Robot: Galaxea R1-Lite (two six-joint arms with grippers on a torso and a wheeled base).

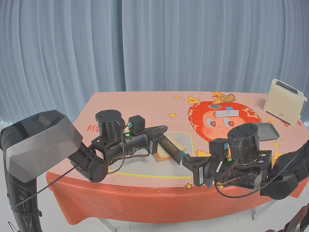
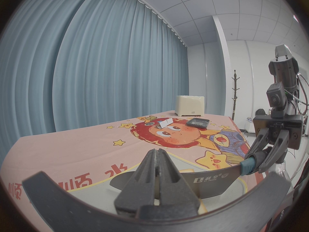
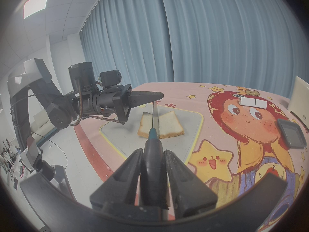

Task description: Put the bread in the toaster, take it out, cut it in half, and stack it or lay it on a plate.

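Observation:
A slice of bread (image 3: 167, 124) lies flat on the pale cutting mat (image 1: 145, 168) near the table's front. My right gripper (image 3: 153, 153) is shut on the handle of a knife (image 1: 172, 149), whose blade stands edge-down across the middle of the slice. My left gripper (image 1: 164, 128) is shut with nothing in it. It rests on the back of the blade, by its tip. The cream toaster (image 1: 284, 102) stands at the far right corner. A grey plate (image 1: 267, 131) lies to the right of the mat. From the left wrist, the blade (image 2: 209, 181) crosses under the shut fingers (image 2: 157, 165).
Two small white blocks (image 1: 227, 113) sit on the cartoon face printed on the orange cloth. Table edges run close along the front and left of the mat. Curtains hang behind the table. The cartoon face and the grey plate lie between the mat and the toaster.

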